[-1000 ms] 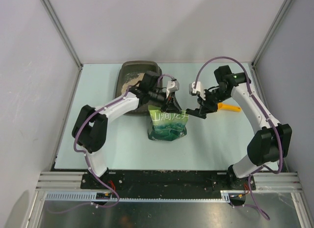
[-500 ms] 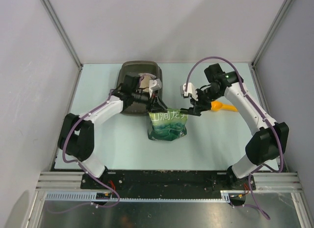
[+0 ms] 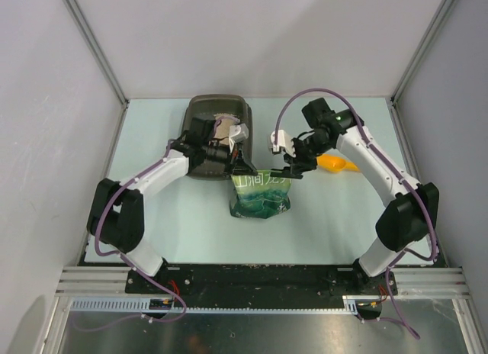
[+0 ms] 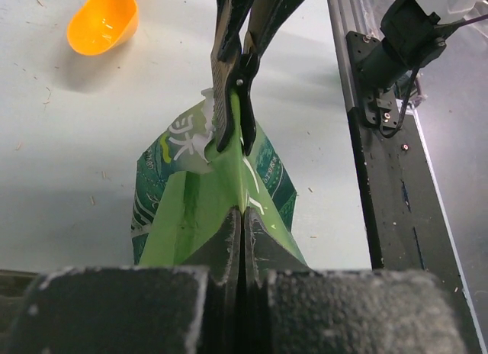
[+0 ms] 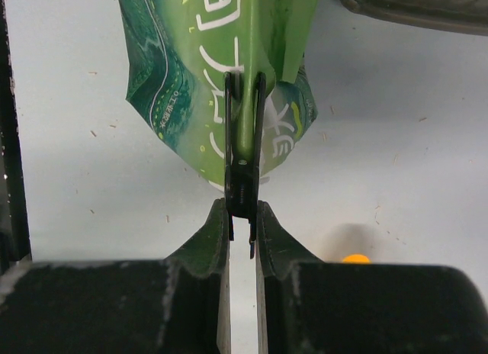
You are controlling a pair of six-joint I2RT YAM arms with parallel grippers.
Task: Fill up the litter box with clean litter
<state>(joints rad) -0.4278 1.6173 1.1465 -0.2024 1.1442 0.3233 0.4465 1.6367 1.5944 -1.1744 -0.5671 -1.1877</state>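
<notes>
litter box [image 3: 217, 100]: half under left arm [image 3: 164, 171] | scoop [image 4: 101, 20]: handle cut off (top edge)

Pouch [image 3: 261, 197] at frame centre on worktop [image 3: 191, 232]; litter box [image 3: 217, 107] just upper left of it; scoop [image 3: 338, 163] to its upper right; left tool [image 3: 245, 171] and right tool [image 3: 286, 173] at pouch's top edge.

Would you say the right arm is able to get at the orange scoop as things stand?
Probably not yet: the orange scoop lies bare and close by, but the right gripper is shut on the green pouch.
</notes>
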